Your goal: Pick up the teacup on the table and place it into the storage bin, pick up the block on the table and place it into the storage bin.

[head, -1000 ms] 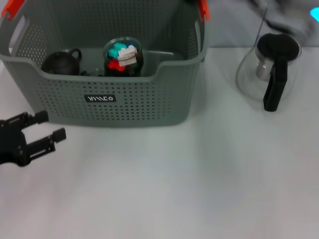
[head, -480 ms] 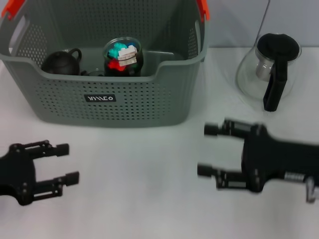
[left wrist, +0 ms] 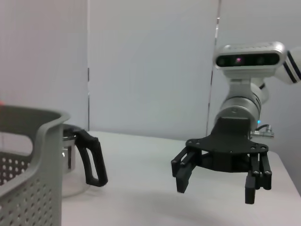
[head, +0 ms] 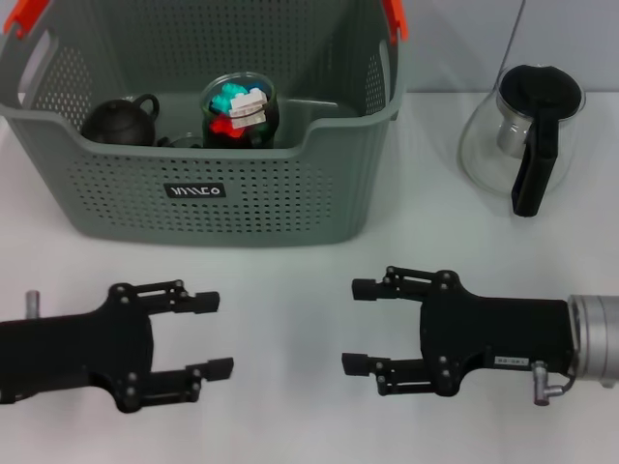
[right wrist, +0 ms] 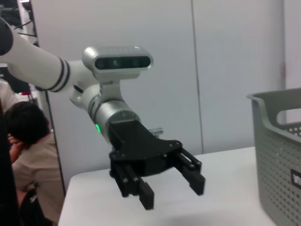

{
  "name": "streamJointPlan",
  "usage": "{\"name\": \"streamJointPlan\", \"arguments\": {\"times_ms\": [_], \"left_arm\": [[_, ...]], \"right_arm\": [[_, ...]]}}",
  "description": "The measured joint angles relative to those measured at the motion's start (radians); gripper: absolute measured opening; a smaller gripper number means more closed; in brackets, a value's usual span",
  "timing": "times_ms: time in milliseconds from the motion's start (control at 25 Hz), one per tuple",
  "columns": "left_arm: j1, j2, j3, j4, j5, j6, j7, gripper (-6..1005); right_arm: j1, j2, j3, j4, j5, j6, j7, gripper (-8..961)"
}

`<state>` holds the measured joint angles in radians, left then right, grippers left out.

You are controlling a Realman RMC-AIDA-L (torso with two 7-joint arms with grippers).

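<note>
The grey-green storage bin [head: 290, 198] stands at the back left of the white table. Inside it rest a dark teacup [head: 118, 121] with a handle and, to its right, colourful block pieces [head: 237, 104] in a clear round cup. My left gripper [head: 224, 334] hovers open and empty over the table in front of the bin. My right gripper [head: 348, 327] faces it from the right, also open and empty. The left wrist view shows the right gripper [left wrist: 216, 190] and the bin's corner [left wrist: 28, 155]. The right wrist view shows the left gripper [right wrist: 173, 194] and the bin's wall [right wrist: 277, 155].
A glass teapot [head: 527, 135] with a black lid and handle stands at the back right, its handle [left wrist: 91, 157] also in the left wrist view. White table [head: 290, 425] lies between and before the grippers. A seated person [right wrist: 23, 155] is beyond the table's left side.
Both arms have come into the space in front of the bin. The left gripper slid right and nearer me; the right gripper entered from the right and moved left. Bin contents unchanged.
</note>
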<state>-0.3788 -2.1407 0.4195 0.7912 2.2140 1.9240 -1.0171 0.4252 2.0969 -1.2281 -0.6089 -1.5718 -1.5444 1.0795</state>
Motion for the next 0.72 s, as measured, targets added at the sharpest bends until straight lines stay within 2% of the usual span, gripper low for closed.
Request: {"name": "streamJointPlan", "arguments": {"times_ms": [160, 720], "left_arm": [[0.009, -0.006, 0.000, -0.012, 0.006, -0.008, 0.046, 688], [-0.009, -0.001, 0.015, -0.014, 0.030, 0.008, 0.031, 688]], "right_arm": [[0.010, -0.001, 0.008, 0.002, -0.019, -0.005, 0.002, 832], [0.012, 0.000, 0.014, 0.022, -0.022, 0.005, -0.009, 832]]}}
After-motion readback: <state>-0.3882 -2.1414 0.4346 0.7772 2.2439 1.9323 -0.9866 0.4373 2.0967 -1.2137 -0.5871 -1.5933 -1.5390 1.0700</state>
